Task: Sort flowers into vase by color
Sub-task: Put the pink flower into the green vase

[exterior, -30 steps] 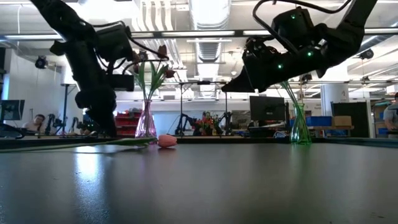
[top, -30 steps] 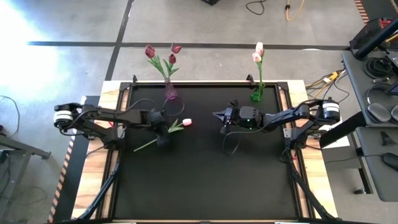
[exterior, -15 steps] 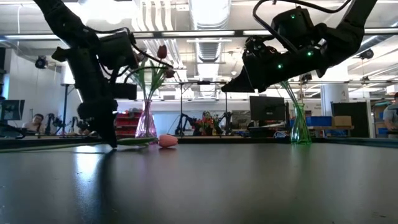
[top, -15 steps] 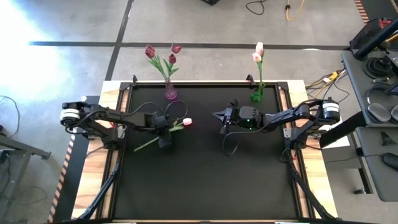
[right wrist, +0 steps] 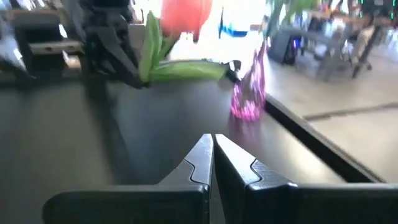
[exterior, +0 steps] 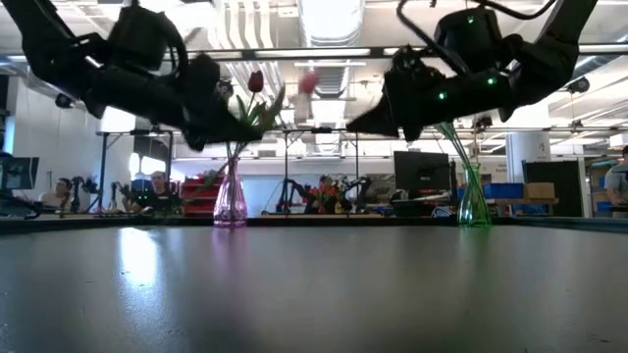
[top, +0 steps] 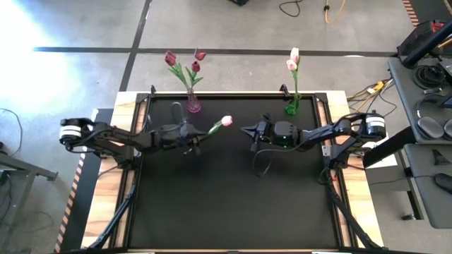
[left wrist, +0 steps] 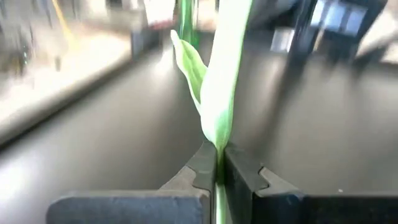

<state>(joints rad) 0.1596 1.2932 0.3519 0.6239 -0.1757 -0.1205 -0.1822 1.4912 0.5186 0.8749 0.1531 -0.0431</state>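
My left gripper (top: 192, 135) hangs above the table's far left part, shut on a pink-headed tulip (top: 227, 121). The tulip's head also shows in the low view (exterior: 307, 80). A purple vase (top: 193, 106) at the far edge holds three maroon tulips (top: 171, 58). A green vase (top: 292, 106) at the far right holds two pale pink tulips (top: 293, 58). My right gripper (top: 244, 130) hovers shut over the table's middle, pointing left at the held tulip and touching nothing. My left gripper pinches the tulip's green stem (left wrist: 217, 152) between its two fingers, just below a leaf (left wrist: 189, 59). The fingers come from the table's left, about level, and the stem runs on ahead of them. The tulip is lifted clear of the table and slants up to the right, head (top: 227, 121) highest.
The black tabletop (top: 233, 197) lies bare toward its near edge. Wooden strips and rails (top: 106, 183) border the table. The low view shows people (exterior: 157, 186) and equipment in the room behind.
My left gripper has shut on the stem of the tulip that lay on the table. It has then risen and tipped from pointing down to pointing right. The tulip has come clear of the table, and its head has swung up and toward the far right.
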